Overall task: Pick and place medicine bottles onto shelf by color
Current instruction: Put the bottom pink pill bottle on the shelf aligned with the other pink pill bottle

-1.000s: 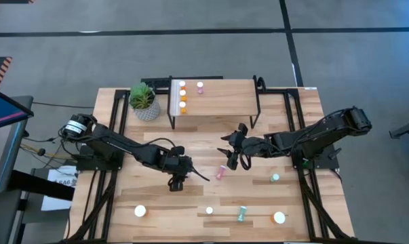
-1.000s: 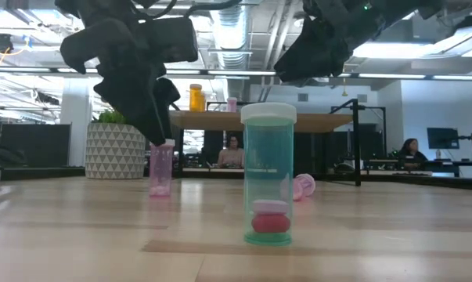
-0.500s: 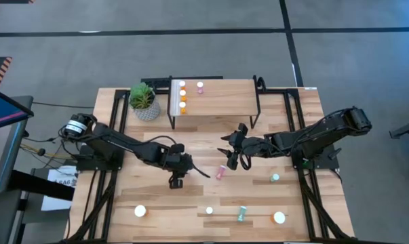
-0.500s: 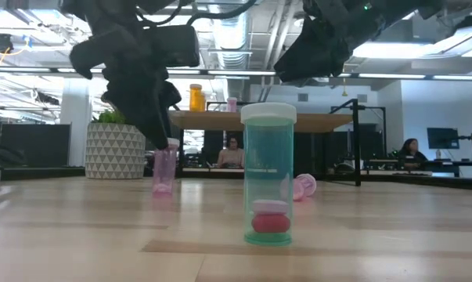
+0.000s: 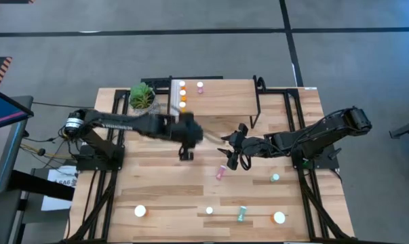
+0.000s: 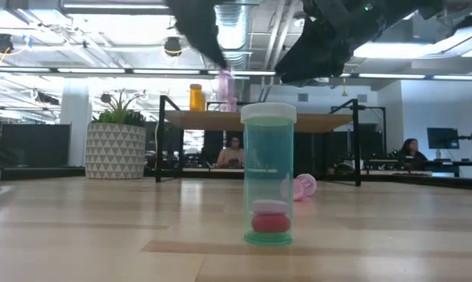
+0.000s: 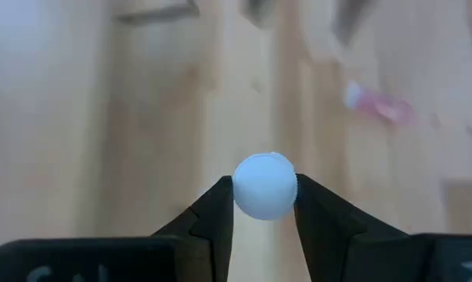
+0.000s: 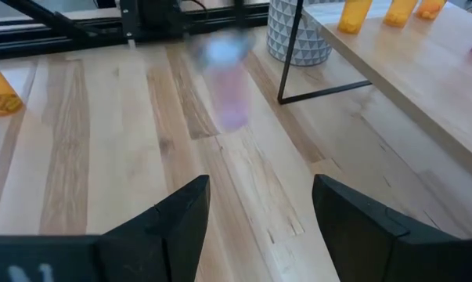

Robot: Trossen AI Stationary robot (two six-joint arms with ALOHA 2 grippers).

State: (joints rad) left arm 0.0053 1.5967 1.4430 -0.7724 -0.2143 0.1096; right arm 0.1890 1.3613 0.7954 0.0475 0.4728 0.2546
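Note:
My left gripper (image 5: 186, 152) is shut on a pink medicine bottle (image 6: 225, 86) with a white cap, held in the air in front of the shelf (image 5: 218, 102). The shelf carries three orange bottles (image 5: 182, 95) and one pink bottle (image 5: 199, 86) at its left end. My right gripper (image 5: 234, 154) is open and empty, hovering right of centre above a pink bottle (image 5: 221, 172) that lies on its side. Teal bottles (image 5: 275, 178) (image 5: 242, 213) and wider orange ones (image 5: 140, 211) (image 5: 279, 217) stand near the front. My left gripper pinches the pink bottle at its white cap (image 7: 264, 186), one finger (image 7: 214, 211) on each side. The fingers come from above, pointing down. The bottle hangs upright below them, lifted clear of the table, at about the height of the shelf top.
A potted plant (image 5: 143, 99) stands left of the shelf. A teal bottle (image 6: 268, 172) stands close to the low camera. A small white-capped bottle (image 5: 209, 211) stands at the front centre. The shelf's black legs (image 5: 256, 108) stand between my right arm and the shelf top.
My left gripper has lifted the pink bottle off the table and carried it quickly up and toward the far edge and the shelf, a little to the right. The bottle stays upright in the shut fingers.

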